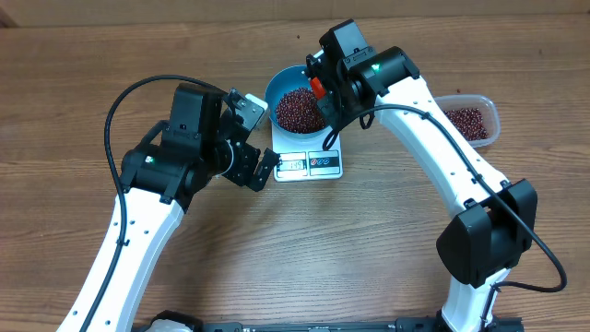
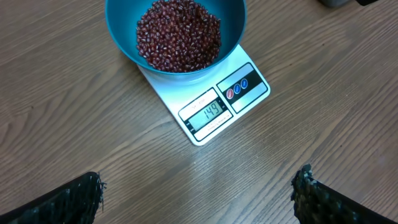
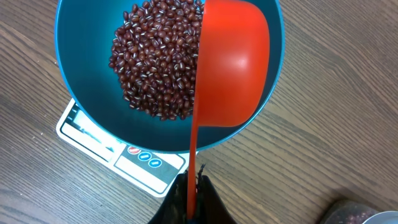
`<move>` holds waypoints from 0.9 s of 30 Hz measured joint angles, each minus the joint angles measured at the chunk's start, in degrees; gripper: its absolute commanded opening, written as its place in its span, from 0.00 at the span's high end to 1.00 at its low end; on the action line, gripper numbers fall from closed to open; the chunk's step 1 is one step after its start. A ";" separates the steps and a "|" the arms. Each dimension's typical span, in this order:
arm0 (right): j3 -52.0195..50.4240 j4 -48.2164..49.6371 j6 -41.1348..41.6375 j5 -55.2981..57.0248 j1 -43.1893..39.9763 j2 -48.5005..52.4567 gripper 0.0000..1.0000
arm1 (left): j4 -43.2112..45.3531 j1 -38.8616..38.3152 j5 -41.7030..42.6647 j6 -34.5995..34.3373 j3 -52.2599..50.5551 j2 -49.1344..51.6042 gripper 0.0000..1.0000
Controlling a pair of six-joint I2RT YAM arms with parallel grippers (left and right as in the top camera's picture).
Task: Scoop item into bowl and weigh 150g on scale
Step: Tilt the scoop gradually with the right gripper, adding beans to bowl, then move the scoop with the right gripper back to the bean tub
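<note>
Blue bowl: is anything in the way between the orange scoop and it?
Nothing visible. The orange scoop, held by the right gripper, hangs right above the open bowl, with only beans beneath. The left gripper is open, short of the scale.

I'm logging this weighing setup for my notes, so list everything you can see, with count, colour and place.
round bright blue bowl: one, blue, standing on the scale
small dark red-brown beans: many, maroon, heaped in the bowl; more lie in the tub
flat white rectangular kitchen scale: one, white, under the bowl, display reading 149
orange-red plastic scoop: one, orange-red, over the bowl
clear rounded-rectangle plastic tub: one, clear, on the table to the right of the bowl
wooden table: one, brown, under everything
left gripper: one, black, jaws open, near the scale, holding nothing
right gripper: one, black, jaws shut on the scoop's handle
</note>
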 measured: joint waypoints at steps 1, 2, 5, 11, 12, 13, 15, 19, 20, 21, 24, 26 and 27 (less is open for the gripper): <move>0.00 0.00 0.02 0.02 0.00 0.00 0.96 | 0.00 -0.02 0.00 -0.02 0.00 0.00 0.00; 0.00 0.00 0.00 0.00 0.00 0.00 0.96 | 0.00 -0.02 0.00 -0.02 0.00 0.00 0.00; 0.00 -0.02 0.00 0.02 0.00 0.00 0.96 | 0.00 0.00 0.00 0.00 0.00 0.00 0.00; 0.00 0.00 0.04 -1.22 -0.15 0.00 0.96 | 0.00 0.00 0.00 -0.02 0.00 0.00 0.00; 0.00 -0.02 0.07 -2.34 -0.39 0.00 0.96 | 0.00 -0.02 0.00 -0.02 0.00 0.00 0.00; 0.00 0.00 0.07 -3.93 -0.83 0.00 0.96 | 0.00 -0.02 0.00 -0.02 0.00 0.00 0.01; 0.00 -0.02 0.07 -7.13 -2.14 -0.11 0.96 | 0.00 0.00 0.00 -0.02 0.00 0.00 0.00; 0.00 -0.13 0.09 -14.38 -6.84 -2.21 0.96 | 0.00 -0.02 0.00 -0.02 0.00 0.00 0.00; 0.00 -0.31 0.11 -15.67 -8.00 -3.10 0.96 | 0.00 -0.02 0.00 -0.02 0.00 0.00 0.00; 0.00 -0.76 0.09 -17.73 -9.66 -4.59 0.96 | 0.00 -0.02 0.00 -0.02 0.00 0.00 0.00; 0.42 -2.91 0.13 -23.06 -14.82 -9.03 0.96 | 0.00 -0.02 0.00 -0.02 0.00 0.00 0.00; 0.50 -4.26 0.26 -25.70 -18.36 -11.45 0.96 | 0.00 -0.02 0.00 -0.02 0.00 0.00 0.00; 0.57 -5.27 0.26 -26.82 -20.04 -12.31 0.96 | 0.00 -0.02 0.00 -0.02 0.00 0.00 0.00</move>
